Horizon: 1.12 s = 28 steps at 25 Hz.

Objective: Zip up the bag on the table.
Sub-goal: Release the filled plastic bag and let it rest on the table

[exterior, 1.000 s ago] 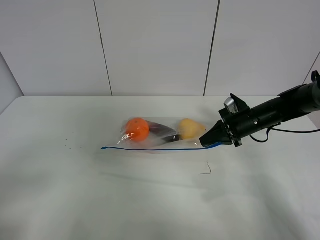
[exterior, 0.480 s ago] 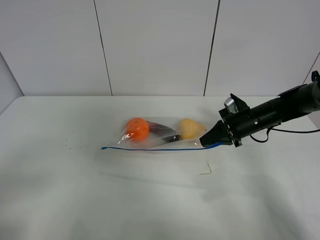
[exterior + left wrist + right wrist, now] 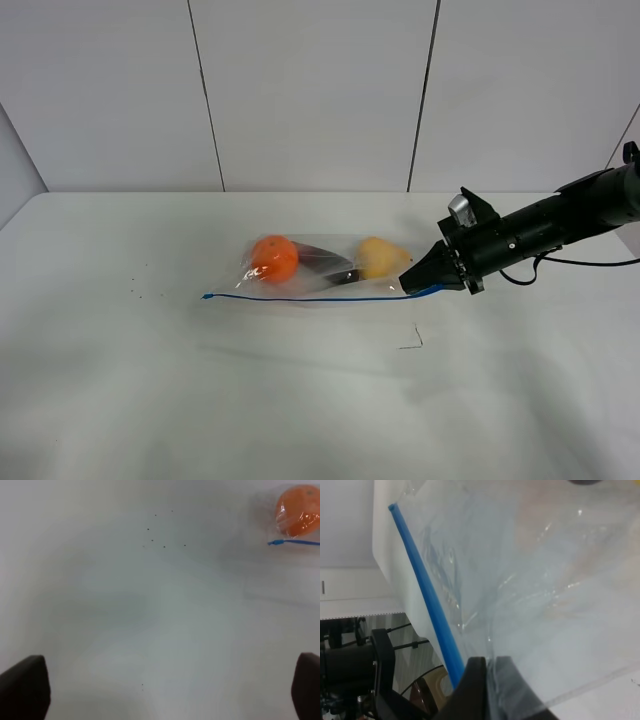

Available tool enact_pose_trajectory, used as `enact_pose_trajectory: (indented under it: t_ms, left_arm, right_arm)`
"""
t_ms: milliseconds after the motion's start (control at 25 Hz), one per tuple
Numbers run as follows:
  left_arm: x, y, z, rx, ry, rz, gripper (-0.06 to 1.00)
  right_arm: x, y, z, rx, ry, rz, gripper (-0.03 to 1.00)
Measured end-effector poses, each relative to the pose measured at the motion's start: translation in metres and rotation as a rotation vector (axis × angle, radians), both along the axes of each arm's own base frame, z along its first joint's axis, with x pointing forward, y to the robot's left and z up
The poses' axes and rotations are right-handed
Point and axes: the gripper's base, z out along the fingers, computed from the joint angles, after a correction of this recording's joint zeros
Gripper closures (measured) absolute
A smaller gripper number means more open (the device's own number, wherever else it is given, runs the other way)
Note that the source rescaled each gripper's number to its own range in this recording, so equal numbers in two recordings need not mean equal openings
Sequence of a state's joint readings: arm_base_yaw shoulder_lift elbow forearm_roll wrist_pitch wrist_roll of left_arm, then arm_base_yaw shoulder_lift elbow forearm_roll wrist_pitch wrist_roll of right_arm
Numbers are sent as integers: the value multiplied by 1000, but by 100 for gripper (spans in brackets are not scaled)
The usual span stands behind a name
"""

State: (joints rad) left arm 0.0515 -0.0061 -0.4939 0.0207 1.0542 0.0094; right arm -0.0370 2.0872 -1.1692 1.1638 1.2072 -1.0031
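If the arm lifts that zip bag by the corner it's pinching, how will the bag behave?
The bag looks like thin crinkly film, so it would probably sag rather than hold shape. The round orange fruit and yellow fruit would likely roll toward the low end. The right gripper pinches only the blue zipper strip end, so slipping seems possible.

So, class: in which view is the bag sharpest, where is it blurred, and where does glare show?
Exterior high view: bag is sharp, casting a soft shadow on the table. Right wrist view: plastic blurred, with white glare streaks beside the right pincer.
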Motion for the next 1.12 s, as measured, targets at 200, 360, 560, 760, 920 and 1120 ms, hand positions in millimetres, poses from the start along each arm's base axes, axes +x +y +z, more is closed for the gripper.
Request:
enact_pose_trajectory:
  t_ms: [200, 360, 560, 760, 920, 1120]
  left_arm:
    - [0, 0, 0, 0, 0, 0, -6]
    - [0, 1, 0, -6, 0, 12, -6]
    - [0, 1, 0, -7, 0, 16, -6]
    - [0, 1, 0, -7, 0, 16, -6]
    - [0, 1, 0, -7, 0, 16, -6]
    - [0, 1, 0, -7, 0, 16, -6]
  right_arm:
    - [0, 0, 0, 0, 0, 0, 97]
    - [0, 0, 0, 0, 0, 0, 97]
    - [0, 0, 0, 0, 0, 0, 97]
    - [0, 0, 0, 0, 0, 0, 95]
    - [0, 0, 0, 1, 0, 1, 46]
    - [0, 0, 0, 0, 0, 1, 1]
